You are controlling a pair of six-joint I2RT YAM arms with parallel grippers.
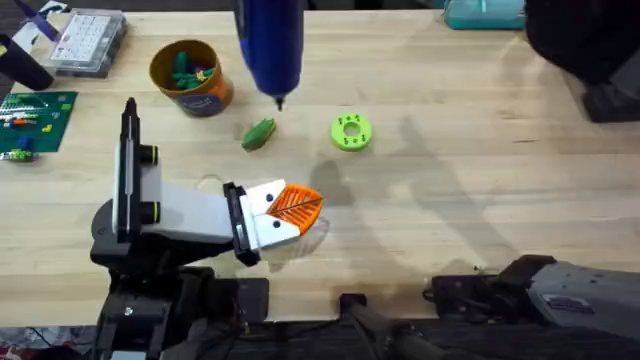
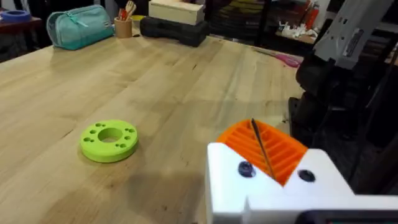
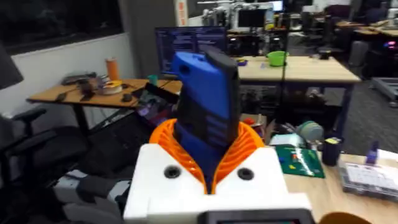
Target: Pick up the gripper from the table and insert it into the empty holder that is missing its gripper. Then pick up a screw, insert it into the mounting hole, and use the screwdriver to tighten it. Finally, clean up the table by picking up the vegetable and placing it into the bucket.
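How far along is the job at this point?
In hand: the right gripper is shut on the blue screwdriver, raised above the table. The left gripper is shut, near the table. Left: the leaf lies on the wood, not yet in the bucket. The holder and screw step can't be judged.

Blue screwdriver (image 1: 269,45) upright, green vegetable (image 1: 259,133) flat, orange bucket (image 1: 190,78)

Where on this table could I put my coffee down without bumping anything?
The wide bare wood right of the green disc, toward the table's right edge, is free. It's crowded at the left: bucket, vegetable, parts box, and the left gripper in front.
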